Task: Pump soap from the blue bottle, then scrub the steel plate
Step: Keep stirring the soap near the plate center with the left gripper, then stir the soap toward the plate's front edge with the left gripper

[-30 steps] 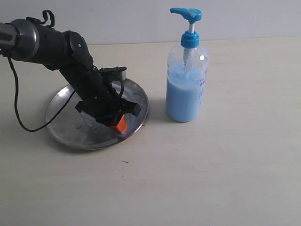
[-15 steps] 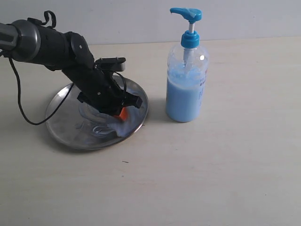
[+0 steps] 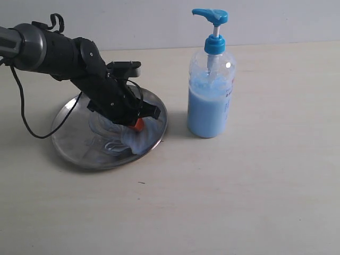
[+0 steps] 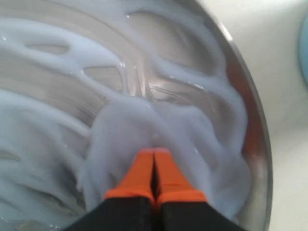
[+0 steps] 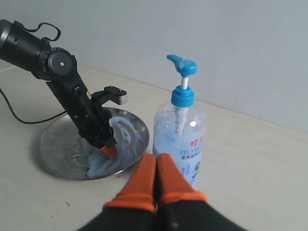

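Steel plate (image 3: pixel 69 139) lies on the table (image 3: pixel 255 186), left of the blue bottle (image 3: pixel 210 101) — near it, not touching. Soap (image 4: pixel 120 120) is smeared across it in whitish-blue swirls. Left gripper (image 4: pixel 154 153): orange fingers pressed together, nothing between them, tips down in the soap near the plate's bottle-side rim. Right gripper (image 5: pixel 155 158) is likewise closed and empty — clear of both plate and bottle.

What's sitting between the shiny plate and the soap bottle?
Nothing: the exterior view shows only bare table between the steel plate and the blue bottle.
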